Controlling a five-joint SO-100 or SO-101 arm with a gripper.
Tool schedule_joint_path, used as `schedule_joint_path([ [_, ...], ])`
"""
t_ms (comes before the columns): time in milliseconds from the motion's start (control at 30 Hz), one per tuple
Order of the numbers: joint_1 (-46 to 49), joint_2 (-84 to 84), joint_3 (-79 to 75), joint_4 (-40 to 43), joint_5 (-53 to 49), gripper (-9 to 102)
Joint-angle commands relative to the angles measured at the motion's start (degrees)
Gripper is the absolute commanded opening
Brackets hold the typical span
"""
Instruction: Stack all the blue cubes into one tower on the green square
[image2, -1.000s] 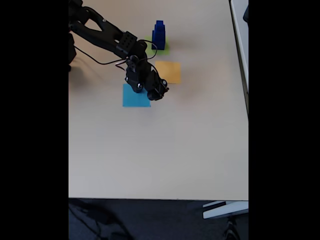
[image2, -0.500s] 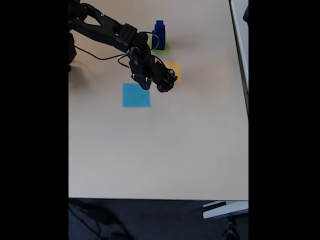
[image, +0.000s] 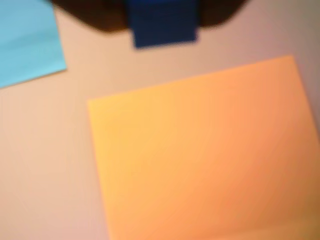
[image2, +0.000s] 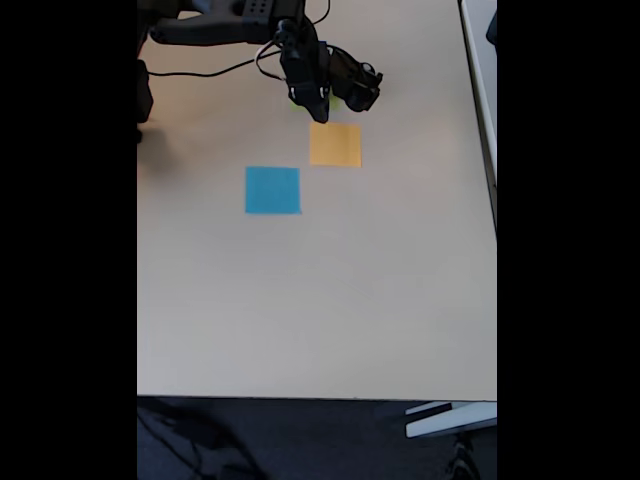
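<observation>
Though the pincer (image2: 335, 100) hangs over the green square on the bench, its jaws are hidden under the arm (image2: 220, 25), so I cannot tell whether it is clenched or released. The wrist view is blurred: a dark blue block (image: 162, 22), cut off by the top edge, sits against black gripper parts. Only a sliver of the green square (image2: 330, 104) peeks out beneath the gripper, where any tower is covered. Flat matte paper lies nearby: an orange square (image2: 335, 144) and a light blue square (image2: 272, 190).

An orange-yellow square (image: 205, 155) lies beside a light blue square (image: 27, 42).
</observation>
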Motion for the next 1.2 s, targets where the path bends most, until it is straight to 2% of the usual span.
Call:
schedule_joint_path([
  [0, -2.99, 3.08, -7.47, 2.64, 1.67, 0],
  [233, -8.44, 0.53, -15.56, 4.66, 7.03, 0],
  [567, -14.85, 0.70, -17.49, 7.65, 15.29, 0],
  [900, -15.64, 2.02, -17.75, 14.15, 12.30, 0],
  [1167, -16.17, 0.88, -20.13, 10.55, 10.46, 0],
])
